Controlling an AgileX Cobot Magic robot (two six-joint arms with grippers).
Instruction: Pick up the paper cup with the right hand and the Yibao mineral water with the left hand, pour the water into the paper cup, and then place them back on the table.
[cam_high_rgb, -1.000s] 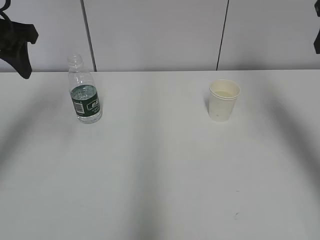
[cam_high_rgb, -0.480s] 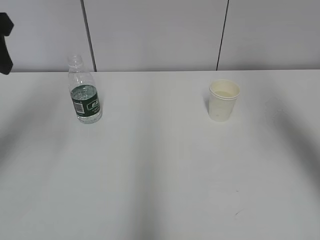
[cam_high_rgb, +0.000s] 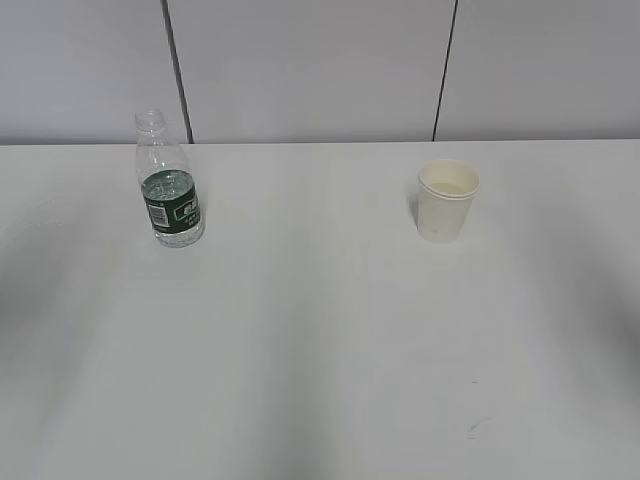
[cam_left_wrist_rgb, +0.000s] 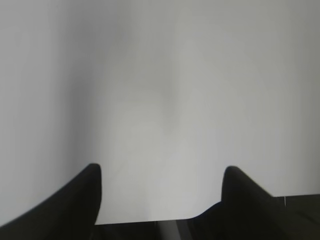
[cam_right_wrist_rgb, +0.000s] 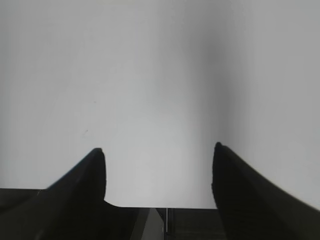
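The left hand has left the exterior view entirely.

wall (cam_high_rgb: 310, 70): pale grey panels | dark vertical seams (cam_high_rgb: 176, 70)

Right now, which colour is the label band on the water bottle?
Dark green with white print, on the Yibao mineral water; the exterior view shows it best.

The small clear plastic bottle with a dark green label band (cam_high_rgb: 170, 185) stands upright on the large plain white tabletop (cam_high_rgb: 320, 350), in the upper left of the exterior view. The small off-white paper cup (cam_high_rgb: 447, 200) stands upright on the same surface, right of centre, well apart from the bottle. A panelled wall (cam_high_rgb: 310, 65) rises behind both.
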